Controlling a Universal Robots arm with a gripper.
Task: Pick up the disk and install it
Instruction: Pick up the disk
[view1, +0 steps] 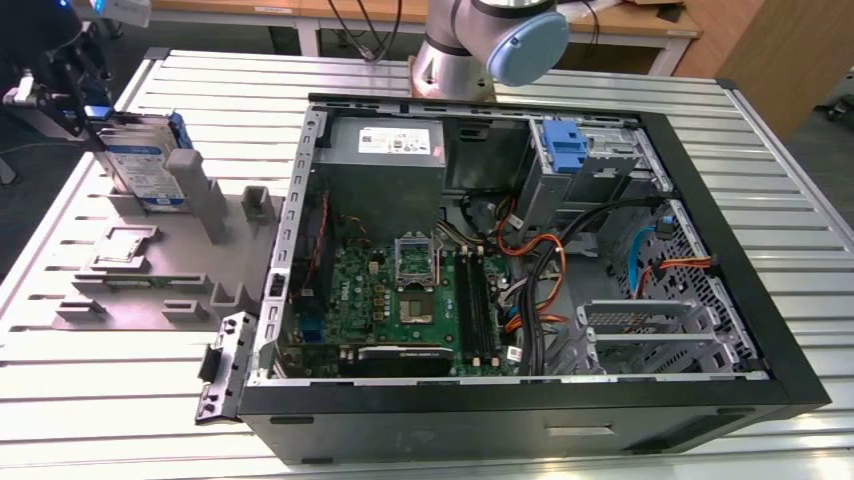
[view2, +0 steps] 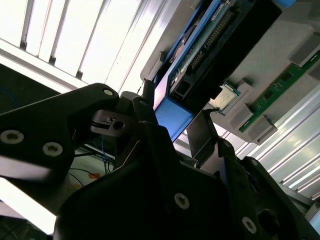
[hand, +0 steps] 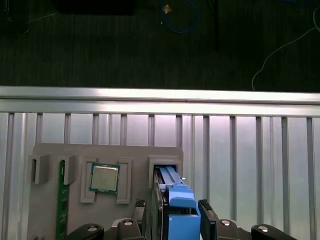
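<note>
1. Disk (view1: 140, 165), a flat rectangular silver hard drive with a white-and-blue label and a blue plastic carrier frame, stands at the exterior view's left end of the largest thing here, a ribbed silver metal table (view1: 107, 420)
2. An open black computer tower case (view1: 534, 425) lies on its side mid-table, its green motherboard (view1: 400, 300) exposed. It is well apart from the disk, toward the exterior view's right
3. A grey plastic fixture tray (view1: 134, 290) with moulded pockets lies just beside the case, and the disk is seated in one of its slots
4. The disk stands on end with its long axis upright. Its labelled broad face is turned toward the exterior camera and the blue frame runs up its edge
5. The black gripper (hand: 174, 212) of the single arm sits astride the disk's upper end, so the drive lies straight ahead of it, its long axis running along the gripper's own line of reach down into the slot. Whether the gripper is clamped on the frame or only set narrowly around it cannot be told; the disk looks not yet lifted
6. In the first wrist view, a small square silver processor chip (hand: 104, 178) and a thin green memory stick (hand: 62, 200) rest in separate pockets of the tray, near the disk but not touching it
</note>
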